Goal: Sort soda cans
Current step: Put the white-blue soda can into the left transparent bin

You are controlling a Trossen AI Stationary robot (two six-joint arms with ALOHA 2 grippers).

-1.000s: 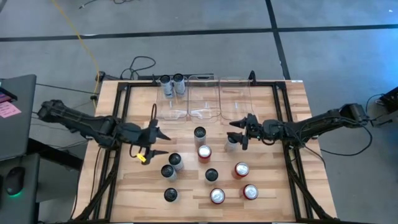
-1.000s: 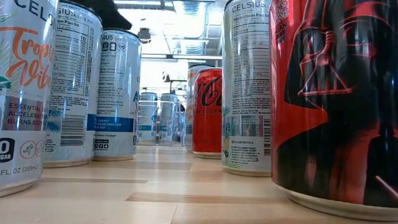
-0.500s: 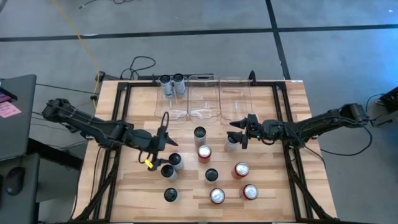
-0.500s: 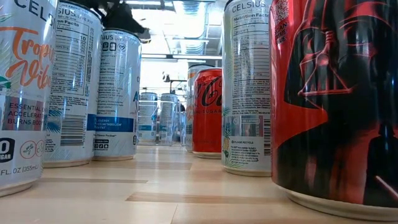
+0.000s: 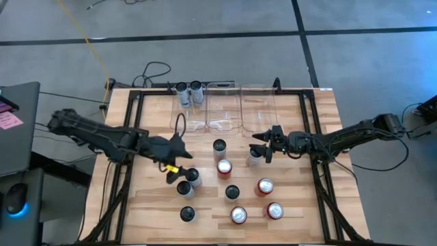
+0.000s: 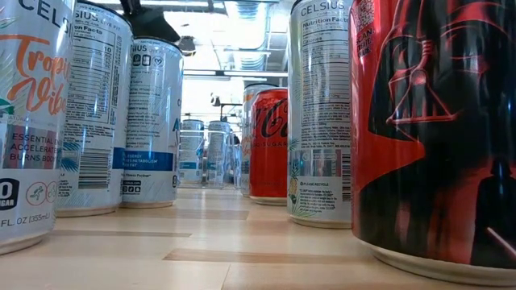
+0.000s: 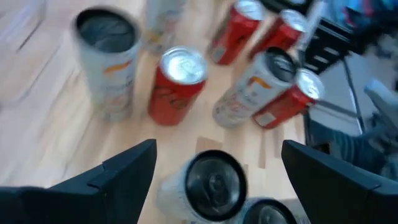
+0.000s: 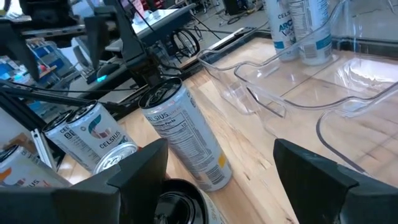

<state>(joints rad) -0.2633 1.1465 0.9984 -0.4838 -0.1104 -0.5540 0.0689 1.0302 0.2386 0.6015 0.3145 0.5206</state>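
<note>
Left gripper (image 5: 179, 166) over wooden surface (image 5: 300, 205), jaws wide open, holding nothing, just above a silver can (image 5: 193, 177) in the left cluster; another silver can (image 5: 184, 188) just beside. Right gripper (image 5: 262, 147) jaws open above a silver can (image 5: 253, 156) near the clear bins (image 5: 225, 109), grip not closed. Two silver cans (image 5: 189, 93) stand in the leftmost bin. Red cans (image 5: 265, 186) grouped toward front right, one red can (image 5: 224, 167) mid-surface below another silver can (image 5: 219, 146).
</note>
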